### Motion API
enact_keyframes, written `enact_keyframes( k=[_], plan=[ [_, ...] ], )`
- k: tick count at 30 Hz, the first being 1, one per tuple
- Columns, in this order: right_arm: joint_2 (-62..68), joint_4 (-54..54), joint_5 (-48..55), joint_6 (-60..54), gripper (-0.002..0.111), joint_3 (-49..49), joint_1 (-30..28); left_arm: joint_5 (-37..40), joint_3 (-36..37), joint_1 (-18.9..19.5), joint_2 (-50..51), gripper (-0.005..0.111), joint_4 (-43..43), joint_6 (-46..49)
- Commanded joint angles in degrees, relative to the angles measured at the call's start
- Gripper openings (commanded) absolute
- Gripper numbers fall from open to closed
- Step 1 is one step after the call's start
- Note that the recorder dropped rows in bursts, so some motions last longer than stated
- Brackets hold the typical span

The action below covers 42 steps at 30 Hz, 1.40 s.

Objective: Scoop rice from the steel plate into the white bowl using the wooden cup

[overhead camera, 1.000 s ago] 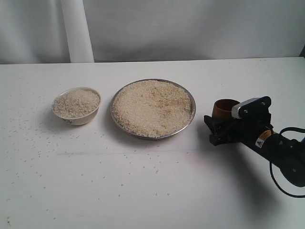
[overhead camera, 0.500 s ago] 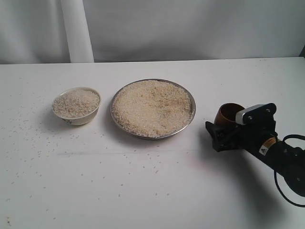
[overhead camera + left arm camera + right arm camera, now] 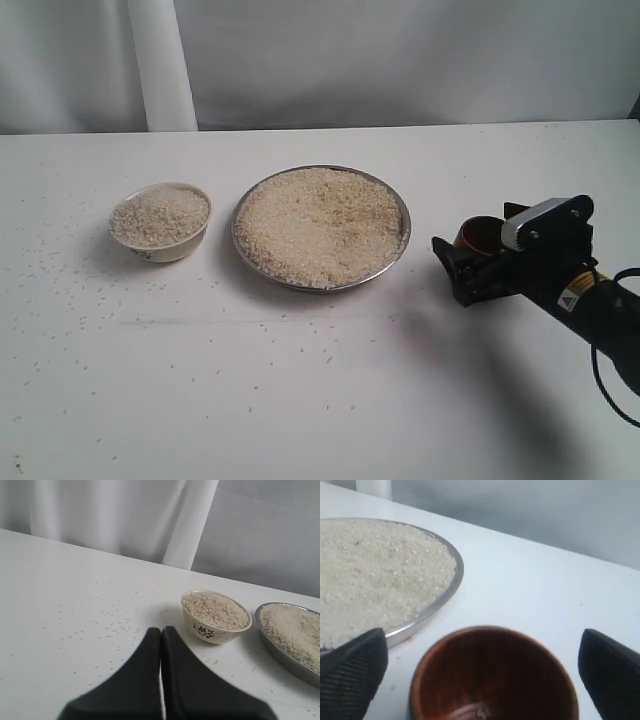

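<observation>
right claw (image 3: 485, 680) spread wide, pads either side of the small reddish-brown wooden cup (image 3: 492, 675), not touching; cup upright on the white surface (image 3: 300, 400) just beside the shiny steel plate (image 3: 403, 215) of rice (image 3: 320, 225). left claw (image 3: 161, 645) closed, empty. risk: uneven closing tips the cup.

readable text: none | right arm (image 3: 590, 300): small yellow sticker with a dark mark showed, too small to read | white bowl (image 3: 216, 616): dark floral pattern only, no lettering
</observation>
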Motion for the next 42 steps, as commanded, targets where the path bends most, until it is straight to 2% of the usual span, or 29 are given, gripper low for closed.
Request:
enact_keyframes(
  k=[1,7,12,15,18,21,25,30,34,37,42],
  plan=[
    [-6.19,-0.87,-0.86,-0.47,0.094,2.94,-0.42,-0.43,-0.13,-0.27,-0.14,0.000,-0.09,-0.19],
    [-17.23,-6.99,-0.86,1.37,0.094,7.47,-0.42,-0.43,-0.13,-0.27,-0.14,0.000,-0.09,-0.19],
    [-27.95,-7.73,-0.86,10.32,0.089,11.12,-0.30,-0.43,-0.13,-0.27,-0.14,0.000,-0.09,-0.19],
    [-35.11,-10.00,-0.86,13.27,0.074,12.75,-0.30,-0.43,-0.13,-0.27,-0.14,0.000,-0.09,-0.19],
    [-43.23,-15.79,-0.84,16.20,0.053,13.42,-0.30,-0.43,-0.13,-0.27,-0.14,0.000,-0.09,-0.19],
    [-51.39,-19.36,3.94,26.23,0.037,13.42,-0.30,-0.43,-0.13,-0.27,-0.14,0.000,-0.09,-0.19],
    [-61.50,-22.96,8.86,37.61,0.021,13.42,-0.30,-0.43,-0.13,-0.27,-0.14,0.000,-0.09,-0.19],
    [-73.98,-30.55,16.84,43.84,0.002,13.29,-0.30,-0.43,-0.13,-0.27,-0.14,0.000,-0.09,-0.19],
    [-84.52,-35.28,26.49,51.94,0.000,13.18,-0.30,-0.43,-0.13,-0.27,-0.14,0.000,-0.09,-0.19],
    [-90.96,-33.49,26.91,56.18,0.000,13.18,-0.30,-0.43,-0.13,-0.27,-0.14,0.000,-0.09,-0.19],
    [-96.75,-32.76,26.78,56.18,0.000,13.18,-0.30,-0.43,-0.13,-0.27,-0.14,0.000,-0.09,-0.19]
  ],
)
